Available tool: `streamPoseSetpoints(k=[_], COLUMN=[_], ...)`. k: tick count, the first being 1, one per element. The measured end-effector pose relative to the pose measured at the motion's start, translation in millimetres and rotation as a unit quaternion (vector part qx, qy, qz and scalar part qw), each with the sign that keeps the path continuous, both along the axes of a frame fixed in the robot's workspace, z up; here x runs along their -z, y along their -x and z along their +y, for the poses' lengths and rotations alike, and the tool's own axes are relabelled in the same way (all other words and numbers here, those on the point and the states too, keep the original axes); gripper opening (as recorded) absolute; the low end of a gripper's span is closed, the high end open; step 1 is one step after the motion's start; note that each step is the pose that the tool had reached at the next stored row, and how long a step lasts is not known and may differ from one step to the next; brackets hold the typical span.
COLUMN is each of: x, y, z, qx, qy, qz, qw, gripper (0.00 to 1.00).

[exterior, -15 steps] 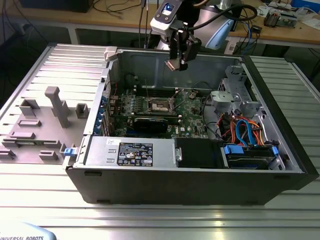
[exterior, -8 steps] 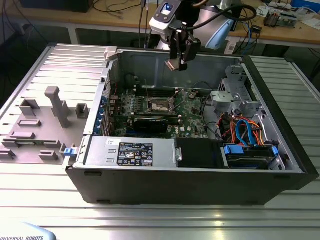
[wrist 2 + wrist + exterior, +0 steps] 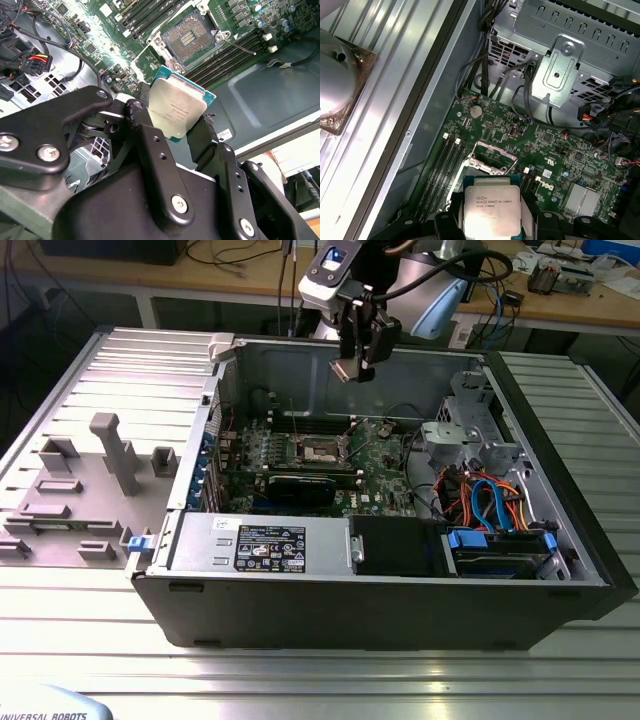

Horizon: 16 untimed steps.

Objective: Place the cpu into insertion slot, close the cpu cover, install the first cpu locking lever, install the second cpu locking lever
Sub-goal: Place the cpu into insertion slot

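Beneath me the ribbed aluminium table (image 3: 300, 680) bears the open computer case (image 3: 350, 615) and, at the exterior view's left, grey fixture blocks (image 3: 112, 448).

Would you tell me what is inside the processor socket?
The socket is empty: its bare contact field shows in the second wrist view. In the first wrist view the chip in the gripper covers part.
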State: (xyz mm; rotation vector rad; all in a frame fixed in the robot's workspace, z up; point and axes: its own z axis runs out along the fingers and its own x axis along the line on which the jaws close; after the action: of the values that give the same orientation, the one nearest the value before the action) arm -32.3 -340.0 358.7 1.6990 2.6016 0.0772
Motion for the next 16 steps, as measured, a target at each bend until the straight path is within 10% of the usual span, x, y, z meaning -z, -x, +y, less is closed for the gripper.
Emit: streamPoseSetpoints(k=[16], x=[6.2], y=[7.4], z=[0.8], qx=[0.052], qy=[0.0008], qz=[0.0], qw=[0.9987], gripper=[0.54])
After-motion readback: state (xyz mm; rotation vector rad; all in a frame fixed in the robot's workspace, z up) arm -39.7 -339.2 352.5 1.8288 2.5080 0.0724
